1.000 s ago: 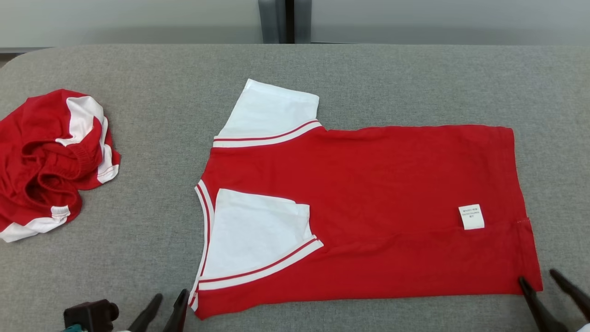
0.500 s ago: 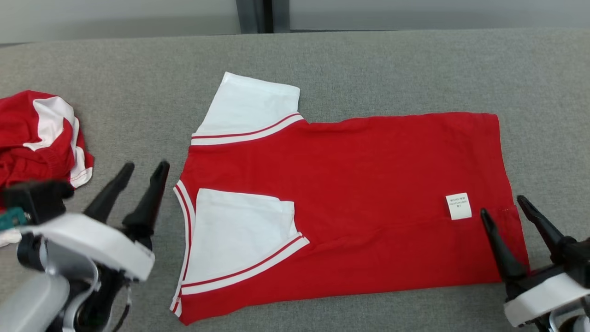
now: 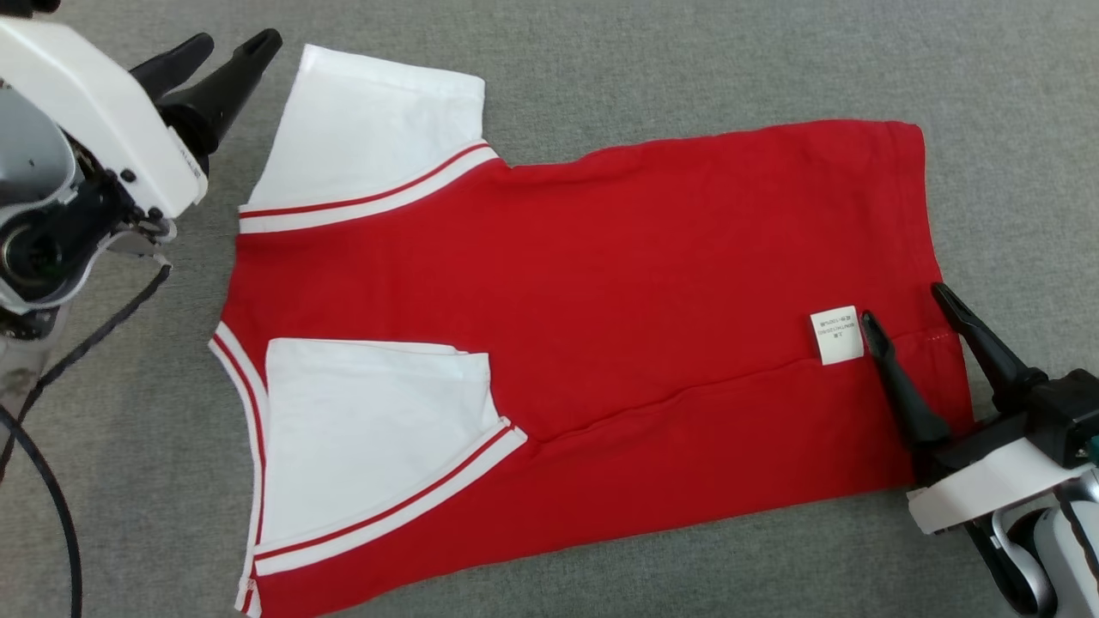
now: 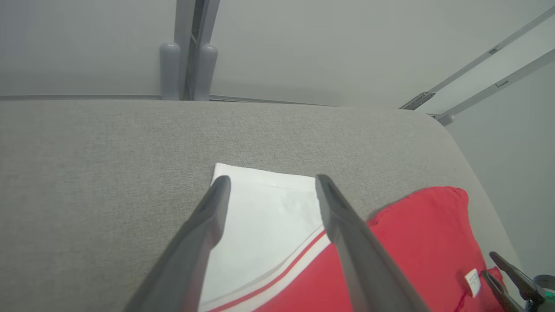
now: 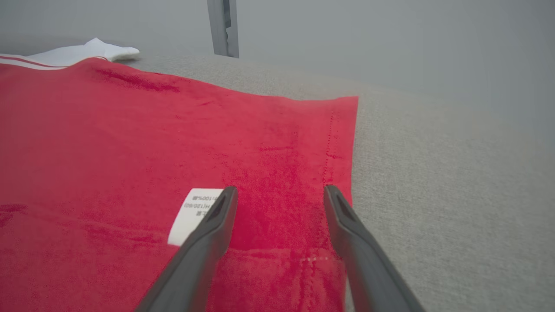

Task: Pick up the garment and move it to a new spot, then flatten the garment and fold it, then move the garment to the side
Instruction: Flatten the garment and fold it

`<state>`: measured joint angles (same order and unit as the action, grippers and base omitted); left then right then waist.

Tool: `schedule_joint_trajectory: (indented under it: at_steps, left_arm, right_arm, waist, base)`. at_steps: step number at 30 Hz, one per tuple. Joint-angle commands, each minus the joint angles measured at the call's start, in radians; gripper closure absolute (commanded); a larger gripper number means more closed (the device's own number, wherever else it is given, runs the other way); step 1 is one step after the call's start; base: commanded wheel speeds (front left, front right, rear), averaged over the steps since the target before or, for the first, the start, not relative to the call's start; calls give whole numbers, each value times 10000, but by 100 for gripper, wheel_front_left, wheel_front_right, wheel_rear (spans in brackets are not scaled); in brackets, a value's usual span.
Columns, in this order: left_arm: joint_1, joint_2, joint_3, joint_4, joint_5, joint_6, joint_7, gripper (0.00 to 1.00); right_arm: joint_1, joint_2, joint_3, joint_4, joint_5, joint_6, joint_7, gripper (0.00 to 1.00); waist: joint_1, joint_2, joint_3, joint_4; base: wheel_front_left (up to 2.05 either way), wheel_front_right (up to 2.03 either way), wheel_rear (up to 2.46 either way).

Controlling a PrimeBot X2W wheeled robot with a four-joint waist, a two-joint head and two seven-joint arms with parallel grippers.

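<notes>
Two grippers, both empty with fingers spread wide. We note the left gripper (image 3: 236,39) at the outer corner of the far white sleeve (image 3: 378,129), and the right gripper (image 3: 904,305) over the hem beside the care label (image 3: 836,335). The red shirt (image 3: 601,257) lies flat on the grey table (image 3: 687,51), its near sleeve (image 3: 369,429) folded in. We judge the far sleeve is next: pinch the cuff only and carry it low, without rucking the body

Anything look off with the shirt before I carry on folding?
Two things. The care label lies exposed on the red shirt near its hem, so it may be inside out. A shallow crease runs across the body from the folded-in sleeve toward the label. The far sleeve sticks out unfolded.
</notes>
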<state>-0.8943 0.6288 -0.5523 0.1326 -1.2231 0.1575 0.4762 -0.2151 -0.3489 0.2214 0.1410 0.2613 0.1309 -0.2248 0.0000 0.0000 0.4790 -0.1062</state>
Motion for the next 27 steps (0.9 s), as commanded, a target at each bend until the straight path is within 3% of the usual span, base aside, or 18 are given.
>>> schedule_joint_trajectory:
  at_steps: [1,10,26,27]
  left_arm:
    - [-335,-25,-88,200,75,-106,198,0]
    - [-2253,-316,-1329,2262,1284,-159,1485,0]
    - [-3179,-280,-2259,4160,2389,-677,1729,0]
    - [-3184,-291,-2275,4206,2388,-692,1732,38]
  right_arm:
    - [-139,1,7,61,56,-2,-94,0]
    - [-786,16,377,452,192,-2,-331,0]
    - [-1830,-147,905,790,386,-2,-416,0]
    - [-1888,-176,948,783,389,-2,-416,0]
  waist:
    - [0,0,308,-286]
    - [0,0,927,-736]
    - [0,0,1393,-1301]
    - [0,0,1406,-1315]
  base:
    - [0,0,0]
    - [0,0,0]
    - [0,0,0]
    - [0,0,0]
